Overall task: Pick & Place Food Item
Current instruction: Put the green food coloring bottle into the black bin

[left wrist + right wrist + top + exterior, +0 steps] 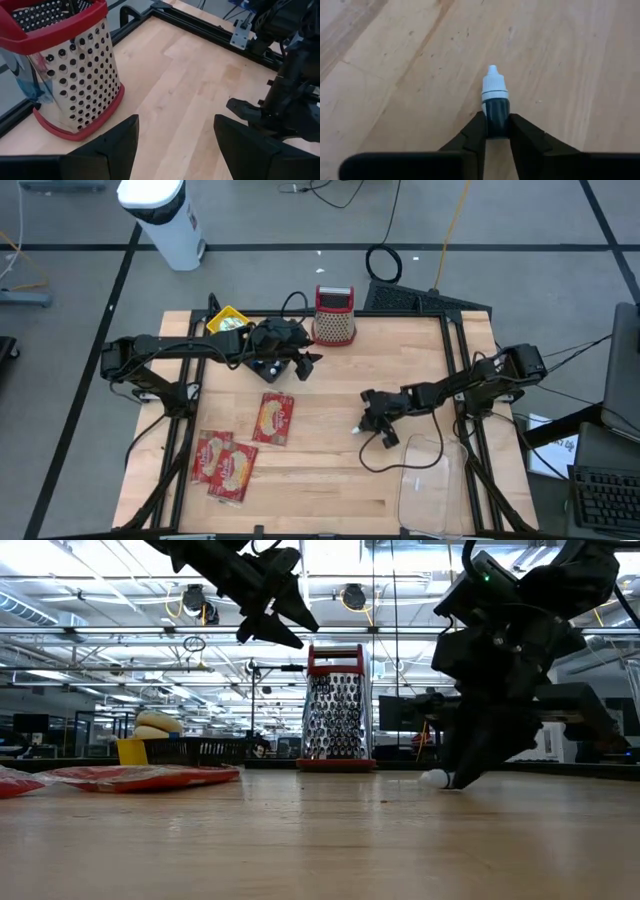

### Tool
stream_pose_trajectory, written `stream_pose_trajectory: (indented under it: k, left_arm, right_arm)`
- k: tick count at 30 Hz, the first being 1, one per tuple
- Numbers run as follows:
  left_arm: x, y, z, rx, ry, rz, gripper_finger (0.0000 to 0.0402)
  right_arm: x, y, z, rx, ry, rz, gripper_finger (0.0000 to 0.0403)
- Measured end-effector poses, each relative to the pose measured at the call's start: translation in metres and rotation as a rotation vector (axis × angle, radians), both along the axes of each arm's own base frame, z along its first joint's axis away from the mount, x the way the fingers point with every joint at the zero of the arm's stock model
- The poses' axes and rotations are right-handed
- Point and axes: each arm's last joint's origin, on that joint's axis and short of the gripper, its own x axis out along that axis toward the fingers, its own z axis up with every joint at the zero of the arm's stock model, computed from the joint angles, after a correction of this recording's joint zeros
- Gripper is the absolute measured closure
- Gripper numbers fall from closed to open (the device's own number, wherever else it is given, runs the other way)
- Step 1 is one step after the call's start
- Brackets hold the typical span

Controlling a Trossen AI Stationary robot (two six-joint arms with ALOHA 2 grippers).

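Observation:
A small dropper bottle (495, 100) with a white cap and a dark body lies on the wooden table (330, 480) right of centre. My right gripper (496, 125) is shut on it and slants down to it; the cap shows in the low view (436, 778). My left gripper (175, 145) hangs open above the table near the red-rimmed grater (335, 315), with nothing between its fingers. Red food packets (274, 418) lie flat on the table at the near left. My right gripper pinches the bottle's dark body (496, 114) between its two fingers, just behind the white cap. The fingers slant down from the table's right side and lie along the bottle. The cap end (436, 778) points away from them, down at the table's surface.
A yellow bowl (228, 321) stands at the far left well left of the grater. Two more red packets (225, 465) lie near the front left. A clear plastic container (430, 480) sits at the near right, close to my right arm. Black frame rails border the table.

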Motion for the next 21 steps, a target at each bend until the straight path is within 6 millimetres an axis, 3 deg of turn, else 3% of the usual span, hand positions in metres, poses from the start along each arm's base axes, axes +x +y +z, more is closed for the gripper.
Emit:
stream_pose_trajectory:
  k: [9, 15, 21]
  left_arm:
    - [0.002, -0.007, 0.001, 0.048, 0.005, -0.052, 0.0146]
    - [0.009, -0.032, 0.004, 0.263, 0.022, -0.247, 0.0147]
    - [0.019, -0.052, 0.001, 0.434, 0.015, -0.361, 0.0147]
  right_arm:
    - [0.004, -0.012, 0.022, -0.145, -0.155, -0.129, 0.0342]
    - [0.003, -0.033, 0.056, -0.201, -0.345, -0.323, 0.0346]
    - [0.006, -0.044, 0.080, -0.176, -0.542, -0.380, 0.0343]
